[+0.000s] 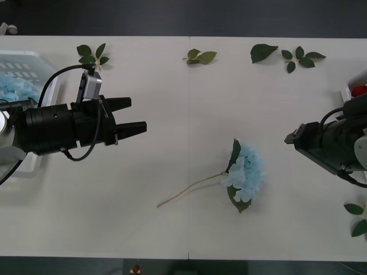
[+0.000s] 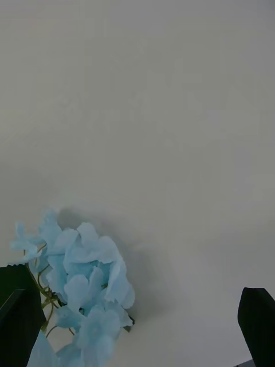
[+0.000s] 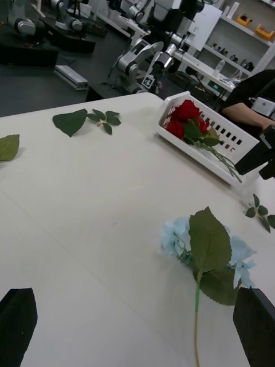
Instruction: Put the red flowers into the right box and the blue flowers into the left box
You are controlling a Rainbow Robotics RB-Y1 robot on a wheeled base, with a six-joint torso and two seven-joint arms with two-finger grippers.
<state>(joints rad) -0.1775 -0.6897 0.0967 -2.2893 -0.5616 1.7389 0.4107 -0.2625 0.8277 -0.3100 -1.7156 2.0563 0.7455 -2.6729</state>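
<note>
White table (image 1: 172, 91), blue flower (image 1: 245, 175) between end effectors

1 blue flower (image 1: 245, 173) flat on table; others in left box (image 1: 34, 63); red flowers (image 3: 186, 119) in right box (image 3: 229, 140).

matt white table (image 1: 189, 103), slotted plastic right box (image 3: 220, 137)
</note>
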